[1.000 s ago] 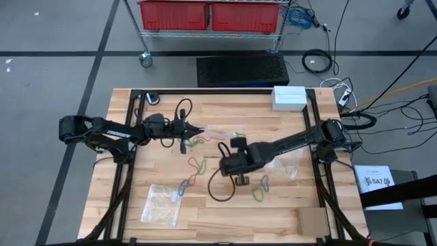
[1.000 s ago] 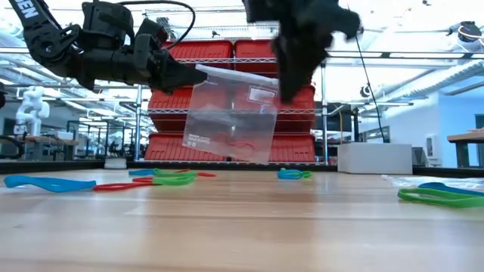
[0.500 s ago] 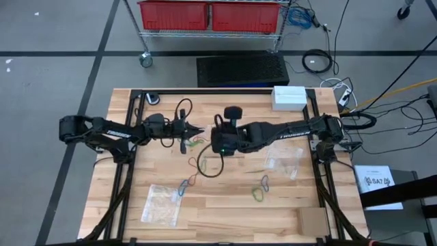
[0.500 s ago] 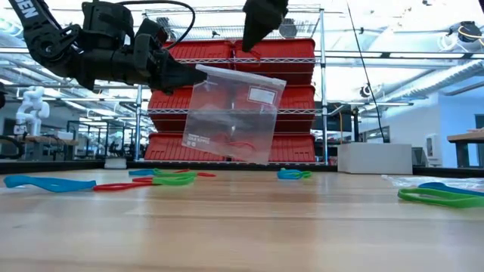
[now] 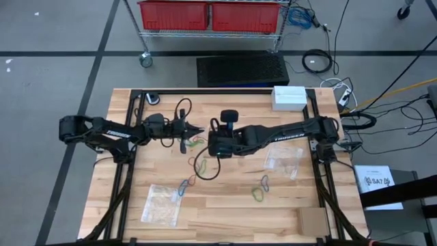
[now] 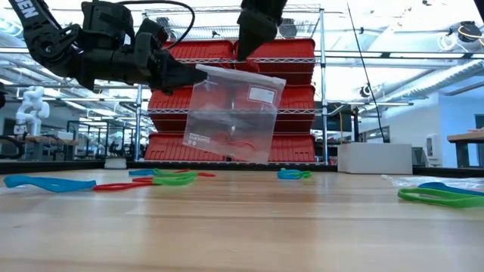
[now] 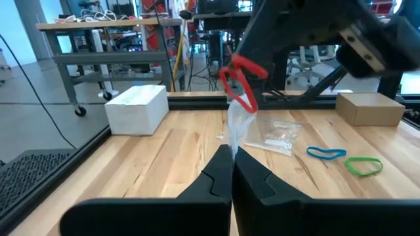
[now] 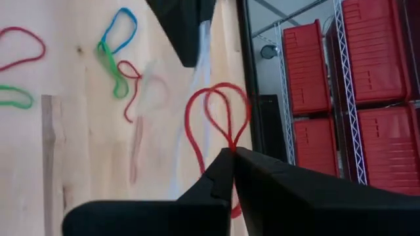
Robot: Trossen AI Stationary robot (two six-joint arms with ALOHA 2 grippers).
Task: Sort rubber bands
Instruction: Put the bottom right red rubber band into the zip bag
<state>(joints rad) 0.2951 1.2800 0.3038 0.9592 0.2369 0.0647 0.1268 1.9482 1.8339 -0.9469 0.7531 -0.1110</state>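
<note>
The right end effector (image 8: 230, 152) is closed on a red rubber band (image 8: 213, 118) above a clear bag (image 6: 231, 113), which the closed left end effector (image 5: 199, 130) pinches by one edge; a slack bag mouth could let the band fall to the surface (image 5: 225, 212), where other bands (image 5: 260, 188) lie

Thin floppy rubber bands in red, blue and green lie scattered flat on a wooden table. One red band (image 8: 213, 121) hangs pinched in a folded double loop above the mouth of a clear bag; another red band (image 6: 231, 143) lies inside it. Blue and green bands (image 5: 260, 188) lie together; a tangle of blue, red and green (image 5: 186, 184) sits apart from them
</note>
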